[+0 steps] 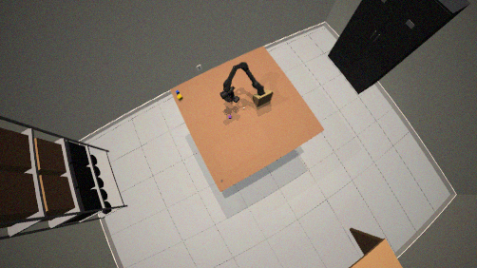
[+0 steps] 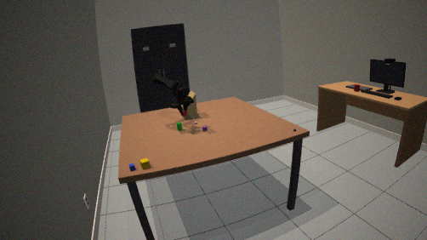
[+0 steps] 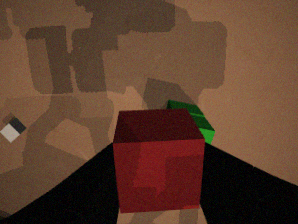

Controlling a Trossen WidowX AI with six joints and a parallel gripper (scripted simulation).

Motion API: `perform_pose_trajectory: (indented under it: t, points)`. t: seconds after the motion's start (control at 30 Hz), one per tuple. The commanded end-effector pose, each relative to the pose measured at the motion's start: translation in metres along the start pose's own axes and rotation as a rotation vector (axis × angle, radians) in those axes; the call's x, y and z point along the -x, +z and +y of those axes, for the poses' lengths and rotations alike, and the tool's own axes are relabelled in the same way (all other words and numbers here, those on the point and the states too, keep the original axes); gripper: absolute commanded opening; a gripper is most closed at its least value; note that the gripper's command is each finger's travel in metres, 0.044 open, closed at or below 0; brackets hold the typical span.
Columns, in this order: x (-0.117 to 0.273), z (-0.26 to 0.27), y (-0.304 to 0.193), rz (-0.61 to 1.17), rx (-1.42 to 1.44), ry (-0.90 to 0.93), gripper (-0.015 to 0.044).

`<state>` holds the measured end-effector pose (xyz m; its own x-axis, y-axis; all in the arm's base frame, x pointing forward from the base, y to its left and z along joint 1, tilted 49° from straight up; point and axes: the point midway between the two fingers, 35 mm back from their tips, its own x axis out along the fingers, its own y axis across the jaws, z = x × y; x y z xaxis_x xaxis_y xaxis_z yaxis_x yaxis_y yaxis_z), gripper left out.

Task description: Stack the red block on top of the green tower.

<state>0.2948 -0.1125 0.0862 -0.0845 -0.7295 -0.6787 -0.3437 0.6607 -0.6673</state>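
One step of the task looks done, judging by the present layout: the red block [image 3: 160, 161] is off the worktop [image 2: 238, 136] and carried in the hand [image 3: 160, 183]. Hand is closed on the block, approx. a third open; both dark fingers press its left and right faces in the wrist view. Block sits frame centre, top face visible, no obvious tilt.

Remaining steps, est.:
- Centre block over the green tower [image 3: 194, 120].
- Lower until it seats on the tower top.
- Open hand, retract w/o brushing the tower.

Tower status: upright in the exterior view [image 2: 179, 126], left of centre on the worktop. In the wrist view only its upper right part shows, just behind and right of the block's top edge; the rest is hidden by the block. Alignment is therefore incomplete: block is offset to the left of the tower in that view. Vertical gap betw. block and tower top cannot be read from any view.

Arm pose: base at the tan mount [image 2: 192, 105] near the rear of the worktop. Arm [image 1: 242, 76] arches up and over, wrist angled down, hand low over the worktop, close to the tower. In the exterior view the block shows as a small red spot [image 2: 184, 111] under the wrist, above and right of the tower.

Other items: purple block [image 2: 204, 128] right of the tower; yellow block [image 2: 145, 162] and blue block [image 2: 132, 167] at the lower left corner of the worktop, well apart from the work area.
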Motion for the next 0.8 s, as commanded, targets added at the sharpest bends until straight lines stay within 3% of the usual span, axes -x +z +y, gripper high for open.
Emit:
perform_pose_trajectory:
  t: [0.0,0.23,0.77]
  points:
    - [-0.001,-0.015,-0.016,0.01,0.005,-0.009,0.0]
    - [-0.002,-0.031,-0.033,0.018,0.004,-0.018,0.0]
    - [-0.055,-0.033,-0.038,0.019,0.004,-0.02,0.0]
